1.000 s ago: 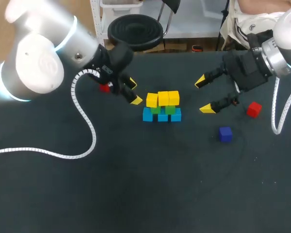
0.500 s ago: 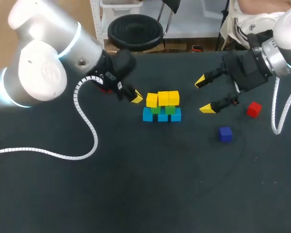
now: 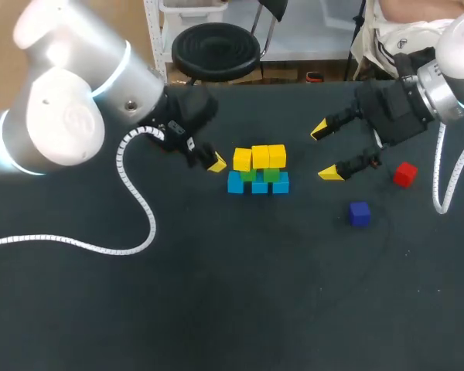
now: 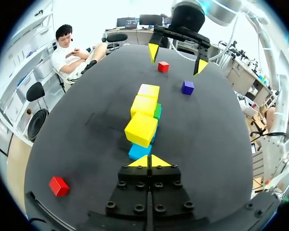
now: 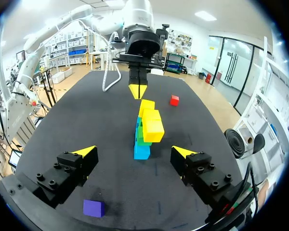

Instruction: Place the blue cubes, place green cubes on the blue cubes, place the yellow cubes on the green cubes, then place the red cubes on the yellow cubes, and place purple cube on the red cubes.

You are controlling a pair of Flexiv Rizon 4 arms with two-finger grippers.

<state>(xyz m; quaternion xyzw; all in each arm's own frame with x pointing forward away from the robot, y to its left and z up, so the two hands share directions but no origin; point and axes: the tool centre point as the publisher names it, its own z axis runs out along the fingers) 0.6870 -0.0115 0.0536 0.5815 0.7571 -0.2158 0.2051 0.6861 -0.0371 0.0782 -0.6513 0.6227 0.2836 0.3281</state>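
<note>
The stack (image 3: 259,171) stands mid-table (image 3: 216,294): three blue cubes (image 3: 259,185) in a row, two green cubes (image 3: 271,175) on them, and three yellow cubes (image 3: 260,156) across the top. The red layer is not yet begun.

One red cube (image 3: 404,174) lies on the table near the right gripper (image 3: 325,151), on the side away from the stack. The purple cube (image 3: 359,213) sits near it, well apart from the stack. The other red cube (image 4: 59,186) lies beside and behind the left gripper (image 3: 216,162), well apart from the stack.

The left gripper has its yellow tips pressed together with nothing between them, and they sit just beside the stack's near end. The right gripper is spread wide and empty, between the stack and the first red cube.

The cubes look small, rigid and light, with flat, likely smooth faces. A red cube is best taken across two opposite side faces, with the fingers square to them and centred. A grip on the corners would likely twist it, and only a light squeeze should be needed.

The stack seems to be loose blocks resting on one another, so a brush from the closed left tips could shift the end yellow cube. Each red cube probably wants setting down low and level before release.
</note>
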